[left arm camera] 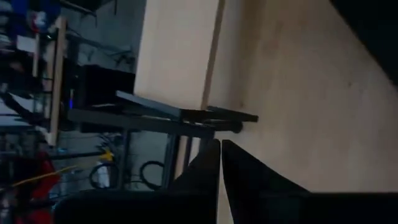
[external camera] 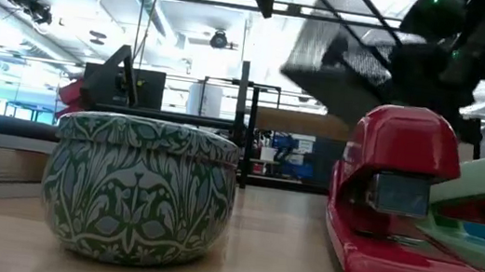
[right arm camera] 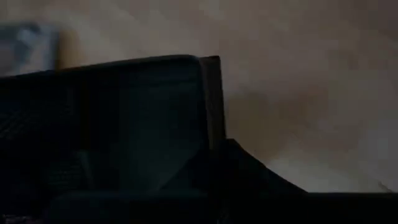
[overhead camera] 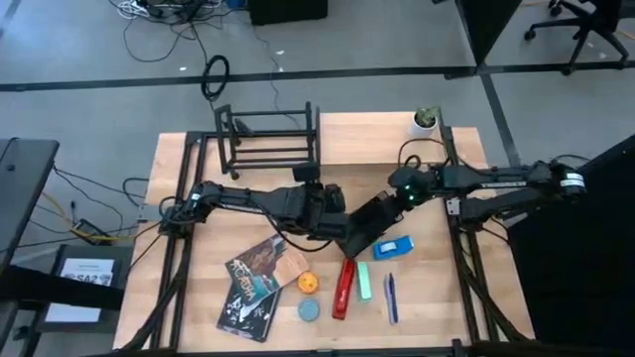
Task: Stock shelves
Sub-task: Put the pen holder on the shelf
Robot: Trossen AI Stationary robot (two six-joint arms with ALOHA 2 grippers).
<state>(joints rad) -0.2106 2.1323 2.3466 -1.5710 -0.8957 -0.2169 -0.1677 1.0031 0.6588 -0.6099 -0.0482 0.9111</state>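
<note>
Reading the counter (overhead camera: 437, 297) as a clock from above, with 12 at the far edge, the black rack (overhead camera: 268, 139) stands at 12 o'clock, a little toward 11. Its tiers look bare. I cannot pick out a wooden shelf with any certainty.

The right tool (overhead camera: 382, 213) is just past the centre toward 2 o'clock. It appears clamped on the wall of a black mesh box (overhead camera: 365, 233), which the low view shows tilted and clear of the counter (external camera: 339, 45). The left tool (overhead camera: 337, 233) is at the centre, just beside the box, with its fingers (left arm camera: 208, 163) together and nothing between them.

The step looks like a carry: the box is aloft and not yet placed. The next move would be to swing it toward 12 o'clock, level it, and lower it onto a tier. That calls for clearing the rack's upright posts and top rail.

Room is tight at the centre, where both arms crowd the box, so the left arm should give way first. The stretch between the centre and the rack is bare. Toward 6 o'clock lies a clutter:
- a red stapler (overhead camera: 343, 288)
- a blue box (overhead camera: 394, 248)
- a pen (overhead camera: 390, 297)
- a round tin (overhead camera: 309, 310)
- books (overhead camera: 253, 288)

A small pot (overhead camera: 426, 121) sits near the edge at 1 o'clock, close to the right arm's likely sweep.
</note>
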